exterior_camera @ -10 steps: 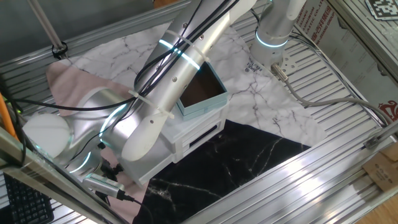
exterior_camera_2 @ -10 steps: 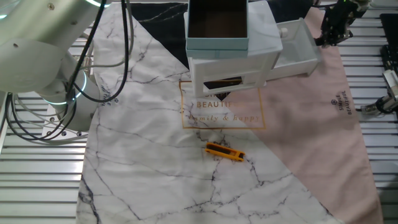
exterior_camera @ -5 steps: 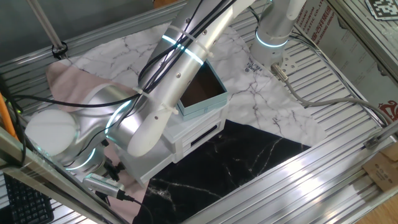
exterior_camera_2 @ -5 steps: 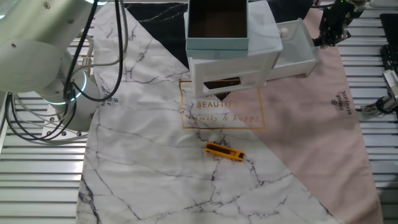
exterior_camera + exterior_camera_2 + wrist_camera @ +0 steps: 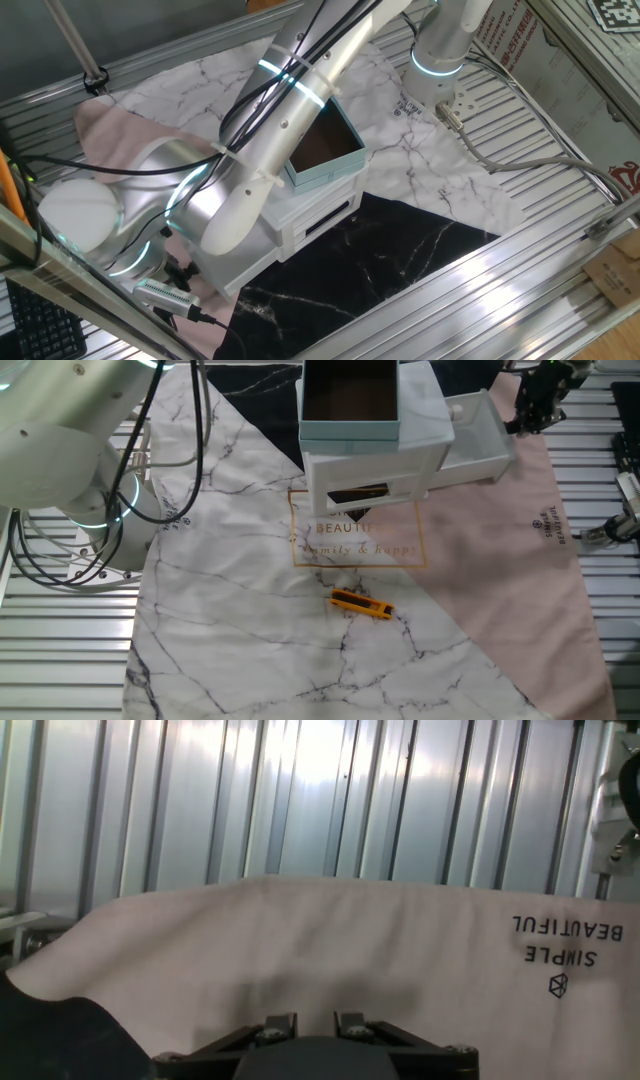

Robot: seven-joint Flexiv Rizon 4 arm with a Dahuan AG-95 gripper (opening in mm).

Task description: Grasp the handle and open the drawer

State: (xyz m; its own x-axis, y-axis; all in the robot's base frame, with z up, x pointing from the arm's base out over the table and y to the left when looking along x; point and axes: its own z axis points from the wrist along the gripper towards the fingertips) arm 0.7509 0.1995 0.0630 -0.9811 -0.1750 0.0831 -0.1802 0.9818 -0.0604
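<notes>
1. Marble-print cloth (image 5: pixel 250 630) is nearest in the other fixed view, with a small orange thing (image 5: pixel 361 603) lying on it. That's well apart from the action, so ignore it.
2. Next back is the white cabinet (image 5: pixel 375 475) with the teal box (image 5: pixel 350 430) sitting on top.
3. The drawer (image 5: pixel 478 452) sticks out of the cabinet's side over the pink cloth (image 5: pixel 520 560). To me it looks partly pulled out, so the opening seems mostly done.
4. The gripper (image 5: pixel 533 405) hangs just beyond the drawer's outer end, near the front panel. I can't make out the handle at all. It's too small from here, and the arm (image 5: pixel 280 130) covers that side in the one fixed view.
5. The hand view only shows pink cloth and metal slats (image 5: pixel 330 790) past the fingertips. No knob and no drawer front, so I'd guess the fingers aren't on the handle. Spread or pressed together? Nearly together, with a small gap between the tips.
6. If more pull is needed:
   - Get the knob centred between the fingers first.
   - Close fully on it, because it's tiny and will slip out of a shallow pinch.
   - Pull straight along the drawer's travel, level, not upward.
   - Go slow. The cabinet looks light and could slide on the cloth or shed the teal box.
</notes>
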